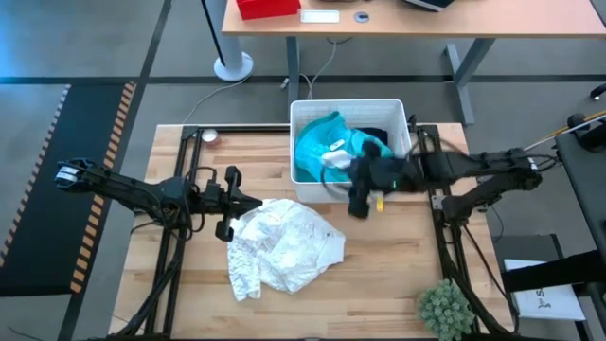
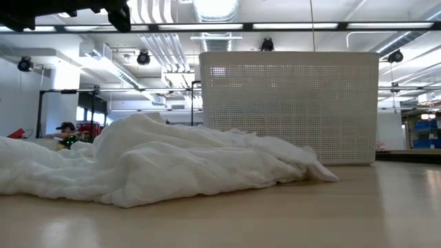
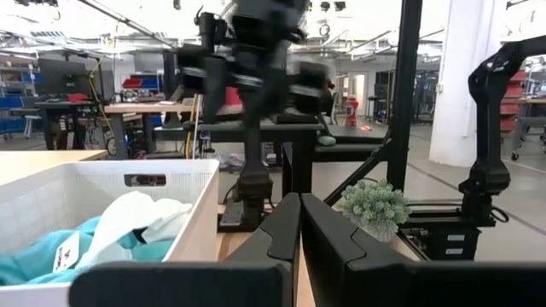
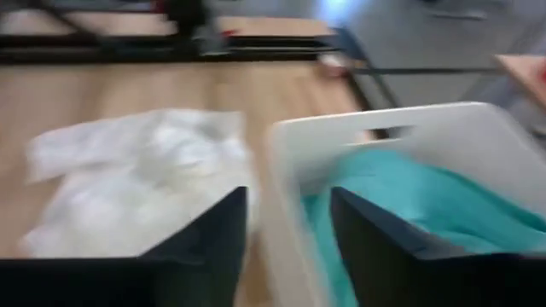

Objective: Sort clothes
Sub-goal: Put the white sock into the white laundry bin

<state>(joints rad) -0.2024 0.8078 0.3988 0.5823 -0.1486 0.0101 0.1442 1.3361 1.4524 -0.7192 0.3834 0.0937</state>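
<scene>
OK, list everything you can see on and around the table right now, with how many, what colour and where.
White garment: 1, white lacy, crumpled on the table in front of the bin.
Turquoise garment: 1, turquoise, inside the bin.
Black garment: 1, black, mostly hidden at the bin's back right.
Bin: 1, white perforated plastic, at the table's far middle.
Plant: 1, pale green, at the table's near right corner.
Table: 1, light wood.
Red box: 1, red, on the desk beyond the table.
Left gripper: shut, empty, at the white garment's left edge.
Right gripper: open, empty, over the bin's near right wall.
</scene>
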